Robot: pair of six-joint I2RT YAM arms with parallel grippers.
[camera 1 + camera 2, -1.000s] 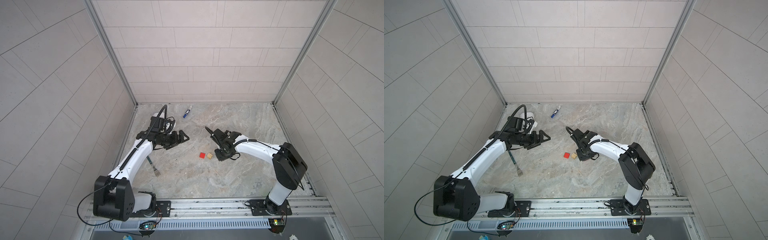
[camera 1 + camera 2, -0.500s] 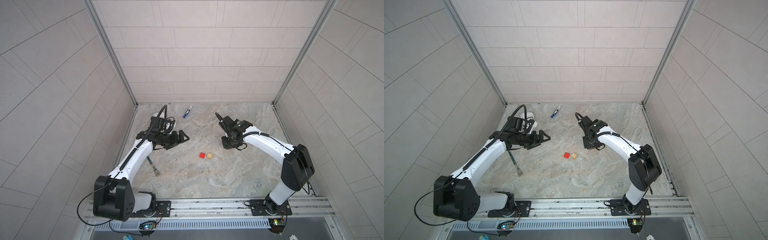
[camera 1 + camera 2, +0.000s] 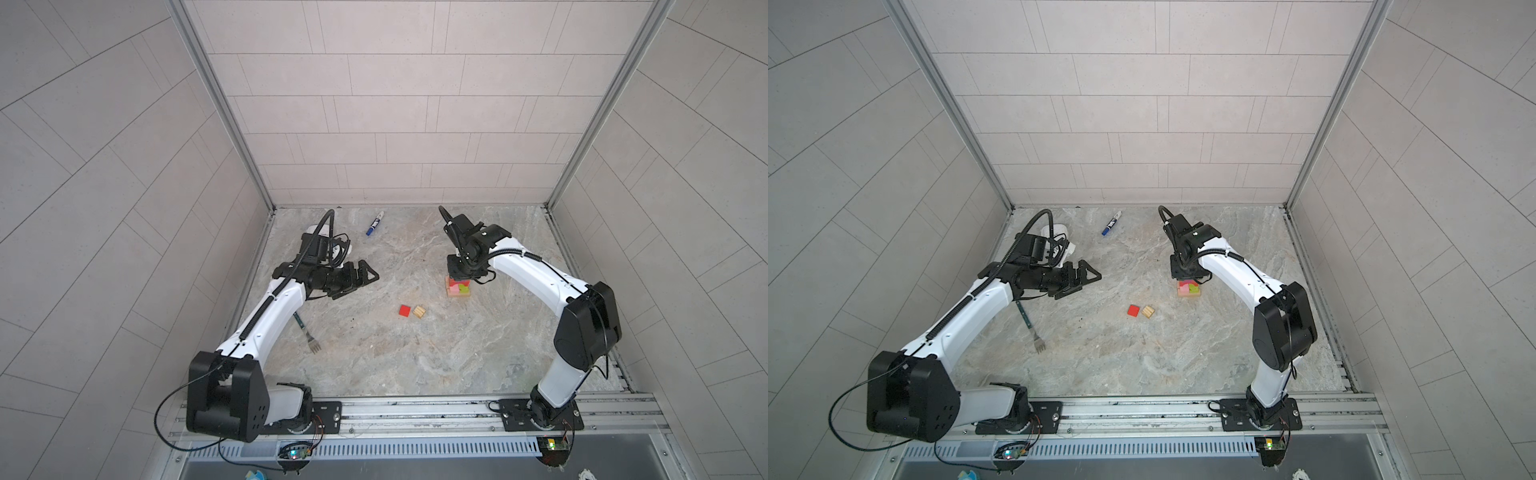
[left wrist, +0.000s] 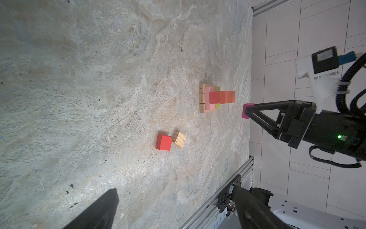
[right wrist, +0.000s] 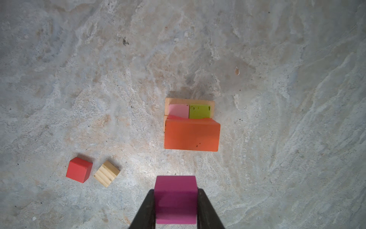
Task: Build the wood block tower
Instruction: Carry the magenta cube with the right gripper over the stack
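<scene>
The right end effector (image 5: pixel 175 191) squeezes a pink cube (image 5: pixel 175 206) up near the tower (image 5: pixel 192 136). The left end effector (image 3: pixel 359 284), far from the tower, is wide open and empty.

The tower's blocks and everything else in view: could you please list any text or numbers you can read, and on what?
"31": end face of the outer tan bar, in the base of the tower.
"29": end face of the middle tan bar.
"85": end face of the last tan bar, slightly blurred.
Marker pen: label print too small to read.
Nothing else legible.

The magenta cube (image 5: pixel 175 198) looks matt-painted, the tan cube (image 5: pixel 107 173) bare, grainy wood.
</scene>
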